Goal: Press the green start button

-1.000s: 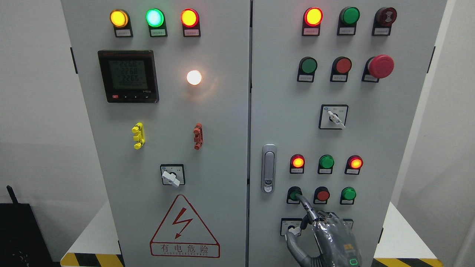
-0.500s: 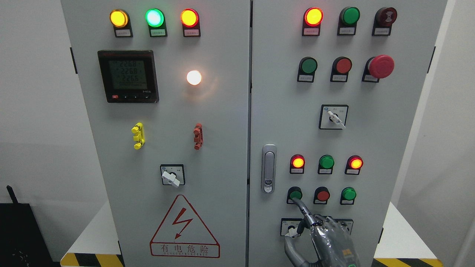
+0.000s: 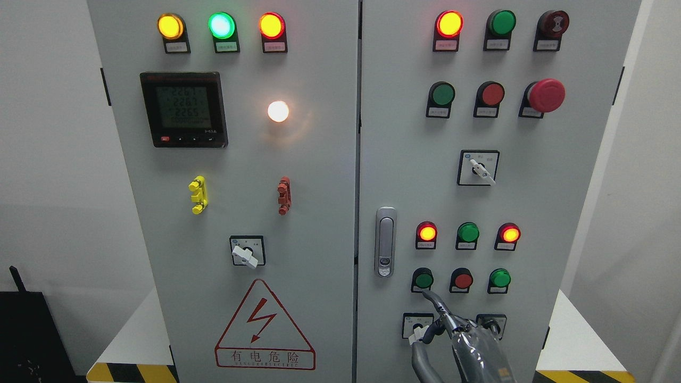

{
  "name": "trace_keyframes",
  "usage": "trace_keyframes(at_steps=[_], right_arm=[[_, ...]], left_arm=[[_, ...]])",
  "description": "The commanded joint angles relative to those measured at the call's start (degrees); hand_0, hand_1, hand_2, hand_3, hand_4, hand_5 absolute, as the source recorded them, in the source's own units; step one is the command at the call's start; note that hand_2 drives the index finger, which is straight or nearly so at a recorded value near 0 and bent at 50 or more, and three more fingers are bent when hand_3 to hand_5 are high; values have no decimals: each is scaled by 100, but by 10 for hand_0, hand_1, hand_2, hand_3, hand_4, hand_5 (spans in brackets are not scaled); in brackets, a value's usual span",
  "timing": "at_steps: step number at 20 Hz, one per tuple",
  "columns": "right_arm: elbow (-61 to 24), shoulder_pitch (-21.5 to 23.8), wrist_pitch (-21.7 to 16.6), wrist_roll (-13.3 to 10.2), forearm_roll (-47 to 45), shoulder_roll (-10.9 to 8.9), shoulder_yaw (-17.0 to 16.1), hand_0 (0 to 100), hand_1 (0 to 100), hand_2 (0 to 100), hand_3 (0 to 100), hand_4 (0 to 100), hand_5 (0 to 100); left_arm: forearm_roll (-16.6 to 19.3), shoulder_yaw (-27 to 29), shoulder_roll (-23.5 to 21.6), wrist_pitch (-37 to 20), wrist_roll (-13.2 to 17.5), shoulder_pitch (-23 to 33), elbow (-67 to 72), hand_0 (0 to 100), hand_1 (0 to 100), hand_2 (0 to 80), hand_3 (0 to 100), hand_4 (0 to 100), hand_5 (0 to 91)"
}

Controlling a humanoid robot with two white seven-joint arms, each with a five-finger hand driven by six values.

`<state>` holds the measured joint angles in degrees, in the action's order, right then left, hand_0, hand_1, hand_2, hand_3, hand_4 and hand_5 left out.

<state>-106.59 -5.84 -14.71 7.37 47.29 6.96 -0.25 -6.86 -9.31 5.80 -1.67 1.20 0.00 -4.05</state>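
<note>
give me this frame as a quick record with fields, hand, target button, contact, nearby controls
hand: right hand, low on the right cabinet door, index finger extended up and left, other fingers curled
target: green start button, leftmost in the lower button row
contact: fingertip just below the button, apparently not touching it
neighbours: red button, then a second green button
above row: red lamp lit
below: selector switch, partly hidden by the hand
left hand: not in view

There is just one camera, up on the robot's head, looking straight ahead and a little down at the front of a big gray cabinet from close by, so its two doors fill the middle of the picture and wide areas of wall show beside them.
</note>
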Motion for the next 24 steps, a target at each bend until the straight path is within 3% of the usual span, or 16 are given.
trace_keyframes(at_steps=[1, 5, 7, 13, 17, 21, 24], right_arm=[[-423, 284, 240, 203, -1045, -28, 200, 718, 286, 0, 510, 462, 274], [-546, 451, 354, 344, -1765, -36, 209, 633, 237, 0, 417, 375, 190], [-704, 548, 635, 450, -2231, -54, 218, 572, 231, 0, 379, 330, 156], [-1082, 750, 1093, 476, -3146, -203, 288, 436, 167, 0, 246, 166, 6], [-1311, 943, 1382, 511, -3743, -239, 315, 371, 153, 0, 191, 104, 0], [-1337, 1154, 1348, 635, -3824, -230, 341, 309, 134, 0, 126, 3, 0], [-1346, 1286, 1313, 643, -3920, -230, 341, 276, 116, 0, 70, 0, 0]], left_arm=[[0, -1, 0, 0, 3, 149, 1, 120, 556, 0, 0, 0, 0], [0, -1, 0, 0, 3, 149, 1, 120, 556, 0, 0, 0, 0], [0, -1, 0, 0, 3, 149, 0, 120, 556, 0, 0, 0, 0], [0, -1, 0, 0, 3, 149, 1, 120, 556, 0, 0, 0, 0], [0, -1, 0, 0, 3, 149, 0, 120, 556, 0, 0, 0, 0], [0, -1, 0, 0, 3, 149, 1, 120, 556, 0, 0, 0, 0], [0, -1, 0, 0, 3, 149, 1, 120, 556, 0, 0, 0, 0]])
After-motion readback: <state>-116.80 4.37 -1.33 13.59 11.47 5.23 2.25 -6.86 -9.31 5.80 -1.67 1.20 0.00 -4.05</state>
